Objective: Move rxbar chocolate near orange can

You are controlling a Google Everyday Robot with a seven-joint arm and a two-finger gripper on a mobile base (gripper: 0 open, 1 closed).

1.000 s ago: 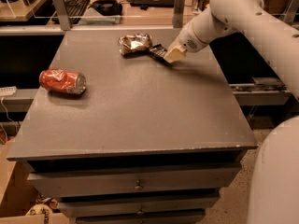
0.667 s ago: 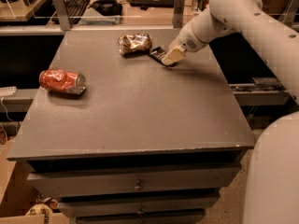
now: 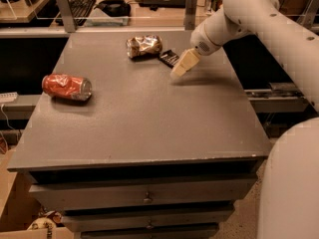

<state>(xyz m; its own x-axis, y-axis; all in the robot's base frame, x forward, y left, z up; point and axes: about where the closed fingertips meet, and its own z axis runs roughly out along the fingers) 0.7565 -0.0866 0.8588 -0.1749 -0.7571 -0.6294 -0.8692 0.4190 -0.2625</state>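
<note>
The rxbar chocolate (image 3: 168, 58), a flat black wrapper, lies on the grey table (image 3: 139, 128) at the far side. It sits just right of the orange can (image 3: 143, 46), a crumpled brownish-silver can on its side, and nearly touches it. My gripper (image 3: 180, 68) hangs from the white arm at the bar's right edge, its cream tip pointing down toward the tabletop. It leaves the bar almost fully visible.
A crushed red can (image 3: 67, 86) lies on its side at the table's left. Drawers (image 3: 146, 198) run below the front edge. A desk with a keyboard (image 3: 79, 4) and other gear stands behind the table. The robot's white body (image 3: 291, 183) fills the right.
The gripper has shifted slightly toward the near side. The bar and both cans stay where they were.
</note>
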